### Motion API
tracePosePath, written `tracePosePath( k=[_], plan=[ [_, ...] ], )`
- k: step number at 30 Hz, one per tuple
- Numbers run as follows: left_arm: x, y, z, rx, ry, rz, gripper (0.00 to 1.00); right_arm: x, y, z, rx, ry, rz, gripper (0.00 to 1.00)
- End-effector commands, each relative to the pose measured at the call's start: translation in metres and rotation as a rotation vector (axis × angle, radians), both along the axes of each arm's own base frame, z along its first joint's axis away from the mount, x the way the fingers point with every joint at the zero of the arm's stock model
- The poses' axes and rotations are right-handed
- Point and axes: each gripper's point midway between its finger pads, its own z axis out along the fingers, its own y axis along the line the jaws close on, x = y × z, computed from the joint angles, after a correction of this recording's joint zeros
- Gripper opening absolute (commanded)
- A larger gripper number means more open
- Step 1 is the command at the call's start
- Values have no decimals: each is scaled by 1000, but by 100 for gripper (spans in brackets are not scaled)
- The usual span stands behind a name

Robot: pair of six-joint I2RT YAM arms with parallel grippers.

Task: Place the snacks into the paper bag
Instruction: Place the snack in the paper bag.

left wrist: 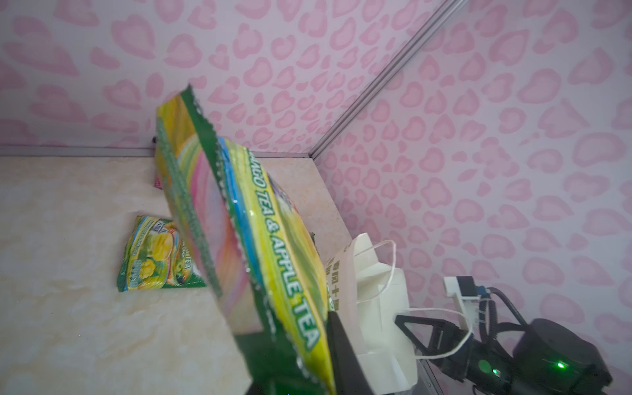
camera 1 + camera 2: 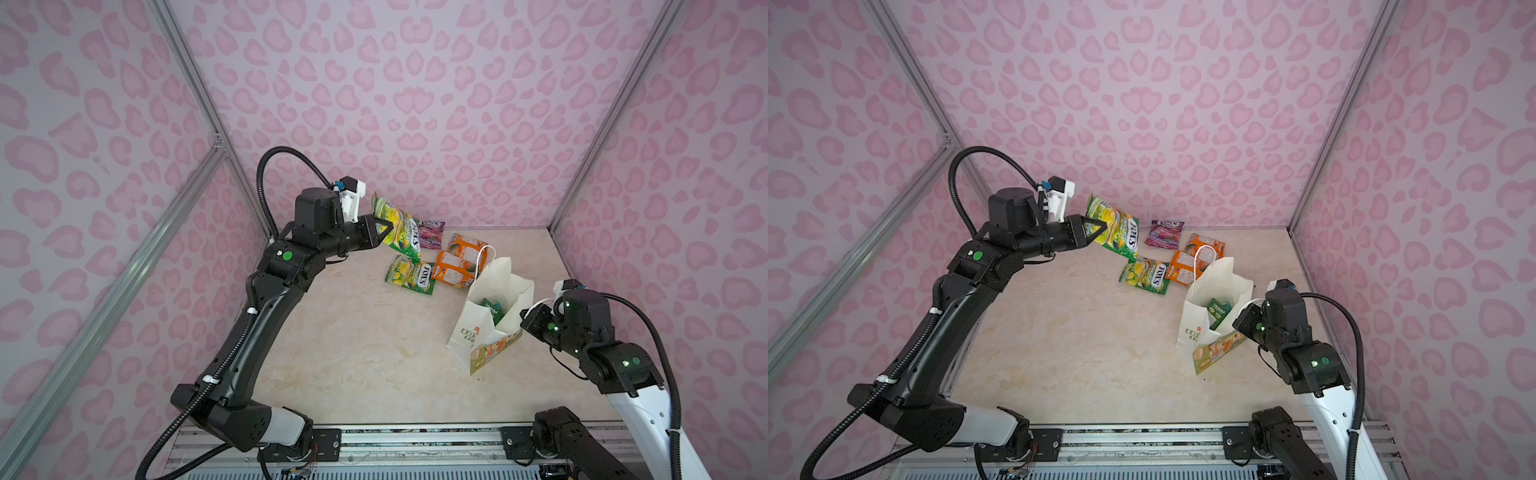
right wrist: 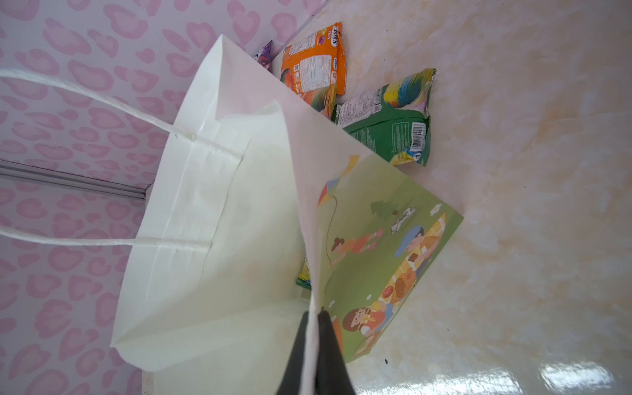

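Note:
My left gripper [image 2: 386,232] is shut on a yellow-green FOX'S snack packet [image 2: 401,232], holding it tilted in the air above the back of the table; the left wrist view shows the packet [image 1: 273,239] running up from the jaws. The white paper bag [image 2: 465,336] stands open at the right, leaning, with a green packet [image 2: 492,309] inside. My right gripper [image 2: 527,316] is shut on the bag's rim, and in the right wrist view the paper edge [image 3: 309,328] is pinched between the black fingers. A second FOX'S packet [image 2: 411,275], two orange packets [image 2: 455,268] and a purple one [image 2: 431,232] lie behind the bag.
Pink patterned walls with metal frame posts close in the table on three sides. The bag's cord handle [image 2: 484,257] arches over the orange packets. A metal rail [image 2: 415,440] carrying both arm bases runs along the front edge.

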Motion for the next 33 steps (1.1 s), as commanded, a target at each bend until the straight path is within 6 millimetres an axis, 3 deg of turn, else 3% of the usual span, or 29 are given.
tracePosePath(
  k=[1, 7, 13, 20, 27, 33],
  plan=[
    [-5, -17, 32, -17, -81, -14, 15, 2, 2, 3, -2, -15, 12, 0],
    [-23, -65, 72, -34, -175, -116, 15, 3, 4, 1, -5, -9, 27, 0],
    [-31, -114, 72, 18, -205, -192, 15, 6, 6, -1, -1, -1, 37, 0],
    [-44, -154, 49, 94, -239, -265, 15, -2, 1, 1, -16, 0, 22, 0],
    [-77, -203, 13, 227, -293, -365, 16, -8, -4, 7, -31, -6, 13, 0],
    [-91, -227, -26, 377, -323, -385, 15, -10, -3, 10, -21, -11, 14, 0]
  ],
)
